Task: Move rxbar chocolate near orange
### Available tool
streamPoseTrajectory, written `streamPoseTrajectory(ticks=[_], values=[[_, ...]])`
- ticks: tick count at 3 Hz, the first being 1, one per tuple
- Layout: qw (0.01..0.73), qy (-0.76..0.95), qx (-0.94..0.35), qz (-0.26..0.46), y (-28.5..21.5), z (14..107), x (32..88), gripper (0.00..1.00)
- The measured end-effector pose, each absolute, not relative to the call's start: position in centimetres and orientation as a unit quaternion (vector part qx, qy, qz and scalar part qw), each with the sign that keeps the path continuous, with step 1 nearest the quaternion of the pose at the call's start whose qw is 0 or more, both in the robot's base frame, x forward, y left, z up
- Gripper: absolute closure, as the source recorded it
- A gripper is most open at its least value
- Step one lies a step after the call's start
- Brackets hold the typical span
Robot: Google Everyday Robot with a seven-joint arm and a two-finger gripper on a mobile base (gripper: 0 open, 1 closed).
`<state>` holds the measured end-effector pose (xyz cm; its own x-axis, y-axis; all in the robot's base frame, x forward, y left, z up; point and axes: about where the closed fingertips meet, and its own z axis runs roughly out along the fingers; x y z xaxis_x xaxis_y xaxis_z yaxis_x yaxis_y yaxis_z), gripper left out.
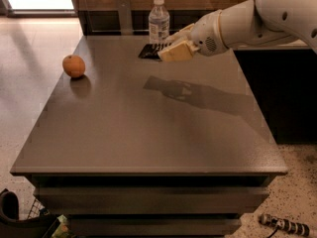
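My gripper (pixel 171 47) is shut on the rxbar chocolate (pixel 148 51), a flat black bar that sticks out to the left of the cream fingers. It is held in the air above the grey table (pixel 148 133), over the back middle, just in front of the bottle. Its shadow falls on the table below. The orange (pixel 74 66) sits on the table near the left edge, well to the left of the gripper and apart from it.
A clear plastic water bottle (pixel 159 23) stands upright at the back of the table, right behind the gripper. My white arm (pixel 257 19) reaches in from the upper right. A dark counter lies to the right, and floor to the left.
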<state>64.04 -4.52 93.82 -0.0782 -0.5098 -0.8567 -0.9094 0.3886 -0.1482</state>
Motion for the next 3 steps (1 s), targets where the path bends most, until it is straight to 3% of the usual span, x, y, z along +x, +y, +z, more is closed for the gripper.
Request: streamPoseTrajectory(ticks=[3], values=[[0.456, 0.675, -0.536, 0.222, 8.6, 94.1, 70.9, 1.0]])
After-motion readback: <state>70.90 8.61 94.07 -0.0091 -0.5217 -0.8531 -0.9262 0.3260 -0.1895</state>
